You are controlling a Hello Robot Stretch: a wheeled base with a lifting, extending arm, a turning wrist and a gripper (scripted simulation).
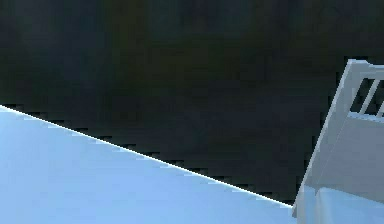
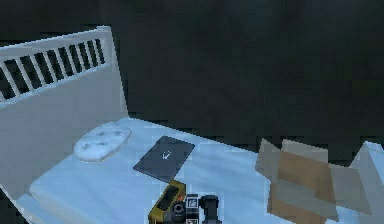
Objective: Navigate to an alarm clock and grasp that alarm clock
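Observation:
In the arm side view, the arm's end shows at the bottom edge with small white marked squares, and the gripper (image 2: 181, 209) is just right of them, low over the pale blue bed (image 2: 215, 170). A small yellow and dark thing (image 2: 163, 204) lies on the bed left of the white squares. Its shape is too small to name as an alarm clock. I cannot tell whether the gripper holds anything.
The arm side view has a white slatted headboard (image 2: 55, 60) at left, a white pillow (image 2: 100, 142), a flat dark slab (image 2: 163, 157) mid-bed and an open cardboard box (image 2: 300, 180) at right. In the forward view, the bed (image 1: 90, 185) lies low left, a white slatted frame (image 1: 350, 140) at right, a dark wall behind.

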